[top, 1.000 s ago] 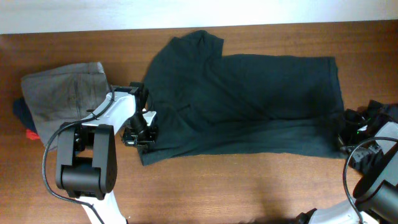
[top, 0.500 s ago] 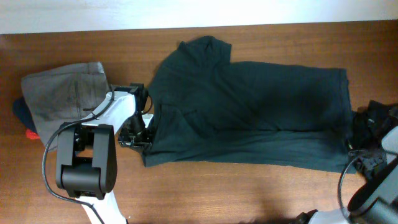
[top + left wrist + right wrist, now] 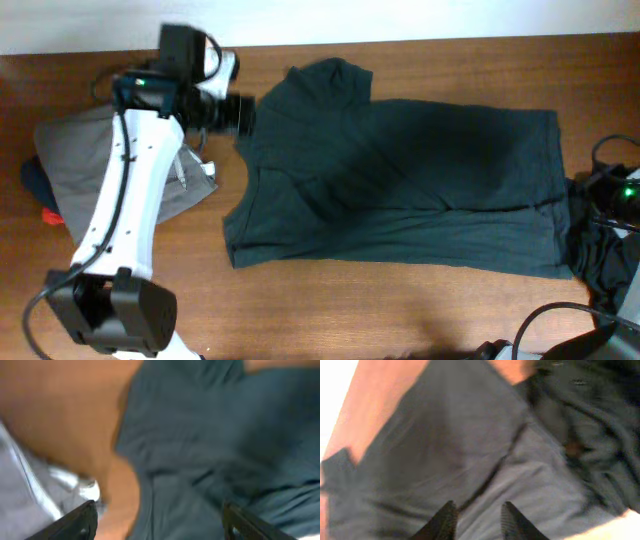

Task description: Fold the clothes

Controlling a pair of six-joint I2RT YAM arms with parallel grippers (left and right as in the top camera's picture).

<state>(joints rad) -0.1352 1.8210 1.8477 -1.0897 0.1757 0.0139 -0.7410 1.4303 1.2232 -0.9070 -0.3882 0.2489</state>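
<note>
Left gripper point(image 3: 159, 512): you see jaws wide, empty, above dark green short-sleeved fabric T-shirt point(image 3: 400, 180) on brown wooden table point(image 3: 400, 310). Right gripper point(image 3: 478, 506): parted, empty.

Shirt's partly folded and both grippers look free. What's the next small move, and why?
Probably lower the left gripper onto the edge of the green T-shirt beneath it and pinch. The shirt lies partly folded, and both open grippers hold nothing; the right gripper hovers over the opposite end.

Matt cloth T-shirt point(image 3: 400, 190) covers smooth wooden table point(image 3: 330, 305).
</note>
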